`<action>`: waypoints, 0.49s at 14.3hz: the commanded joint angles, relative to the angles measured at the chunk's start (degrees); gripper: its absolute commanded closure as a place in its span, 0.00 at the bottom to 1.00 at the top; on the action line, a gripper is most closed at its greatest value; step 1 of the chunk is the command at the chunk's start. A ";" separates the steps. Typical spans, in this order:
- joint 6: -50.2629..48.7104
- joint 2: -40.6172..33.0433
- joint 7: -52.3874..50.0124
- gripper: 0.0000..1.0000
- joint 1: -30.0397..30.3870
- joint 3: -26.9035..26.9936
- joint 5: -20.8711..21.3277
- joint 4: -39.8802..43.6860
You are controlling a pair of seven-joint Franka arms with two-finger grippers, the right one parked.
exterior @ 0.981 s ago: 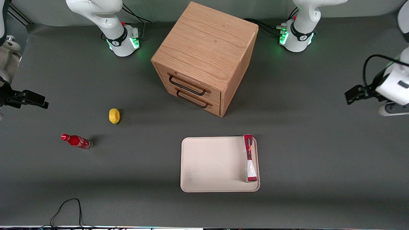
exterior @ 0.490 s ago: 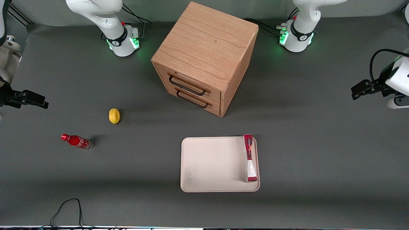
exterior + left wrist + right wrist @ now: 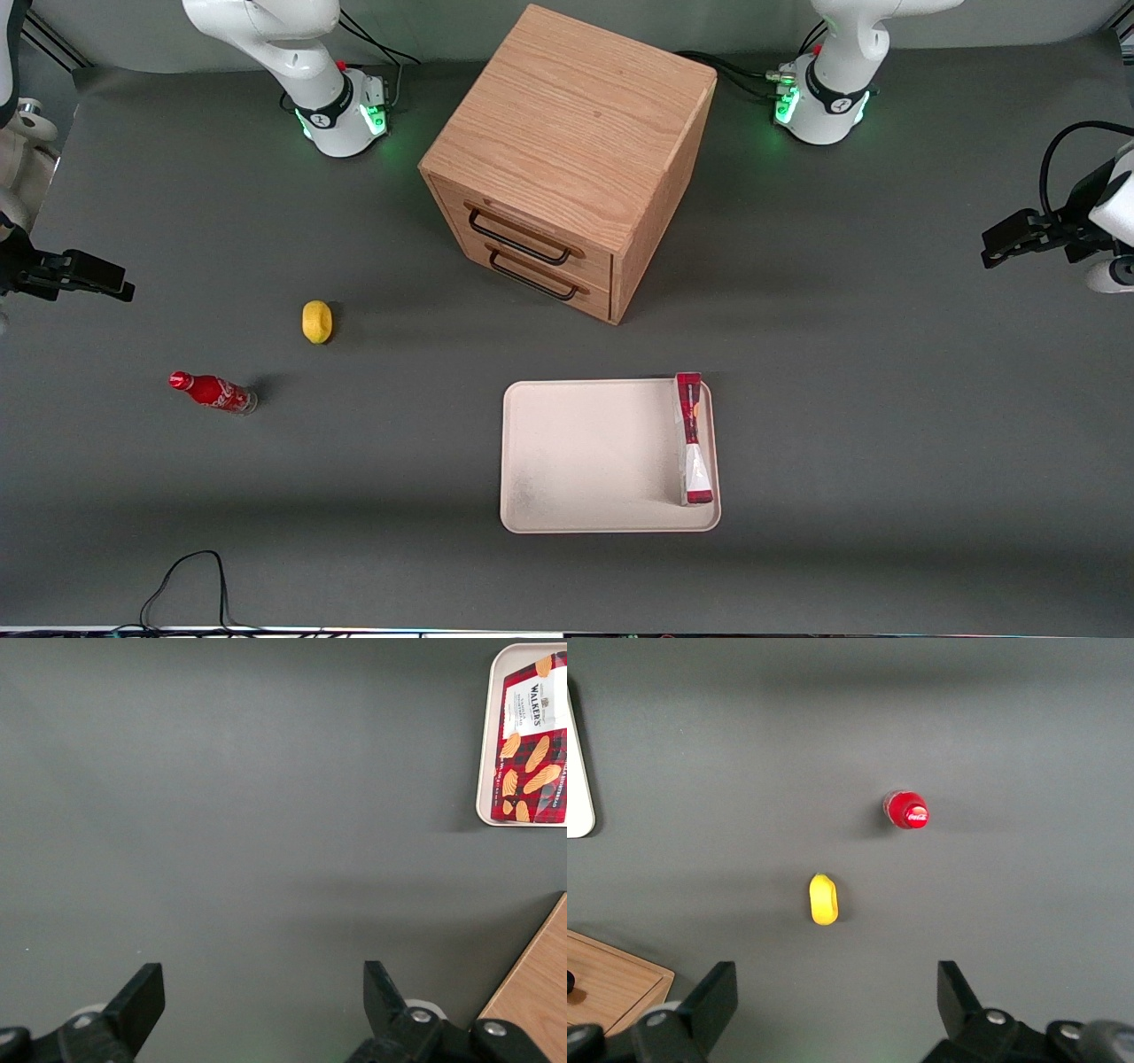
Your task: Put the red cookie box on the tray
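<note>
The red cookie box (image 3: pixel 692 439) stands on its long narrow edge on the cream-white tray (image 3: pixel 585 461), along the tray's rim toward the working arm's end. In the left wrist view the cookie box (image 3: pixel 532 735) shows its red tartan face with printed cookies, inside the tray's rim (image 3: pixel 487 753). My left gripper (image 3: pixel 1003 243) hovers well away from the tray, at the working arm's end of the table and farther from the front camera. The gripper (image 3: pixel 263 979) is open, with only bare grey table between its fingers.
A wooden two-drawer cabinet (image 3: pixel 567 159) stands at the table's middle, farther from the front camera than the tray. A yellow lemon (image 3: pixel 317 321) and a small red soda bottle (image 3: pixel 213 392) lie toward the parked arm's end. A black cable (image 3: pixel 186 585) loops at the near edge.
My left gripper has drawn back, empty, toward the working arm's end and away from the front camera. The cookie box and tray have not moved.
</note>
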 commanded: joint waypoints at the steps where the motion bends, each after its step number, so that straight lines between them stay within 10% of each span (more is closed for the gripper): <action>1: -1.67 0.19 1.94 0.00 -0.93 0.84 -0.61 1.49; 7: -1.76 0.19 3.26 0.00 -1.11 0.84 -2.27 1.31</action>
